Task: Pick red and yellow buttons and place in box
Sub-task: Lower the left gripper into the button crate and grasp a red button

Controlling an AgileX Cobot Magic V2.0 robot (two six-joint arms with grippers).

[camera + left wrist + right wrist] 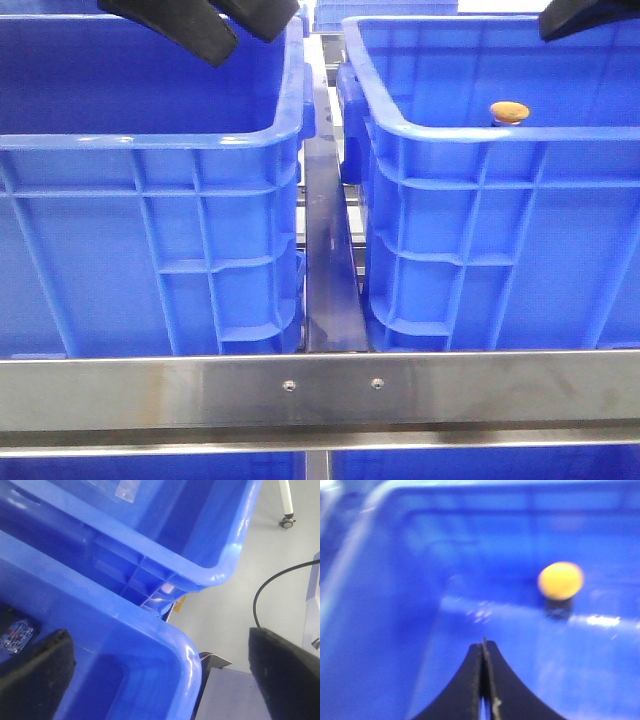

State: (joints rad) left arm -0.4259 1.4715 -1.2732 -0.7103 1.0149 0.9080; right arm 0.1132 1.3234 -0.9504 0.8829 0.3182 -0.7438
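Observation:
A yellow-orange button point(509, 111) sits inside the right blue box point(480, 135), just behind its near rim. In the right wrist view the button point(560, 580) stands on a dark stem on the box floor point(470, 580). My right gripper point(483, 646) is shut and empty; only part of it shows at the top of the front view point(590, 15). My left gripper point(160, 680) is wide open and empty over a corner rim of the left blue box point(185, 655); its fingers point(195, 30) show above that box point(150, 140). The red button is out of view.
A steel rail point(320, 390) runs across the front, and a metal divider point(327, 260) stands between the boxes. A small printed item point(15, 632) lies in the left box. Another blue crate point(200, 540), grey floor, a black cable point(270, 585) and a caster point(287, 522) are beyond.

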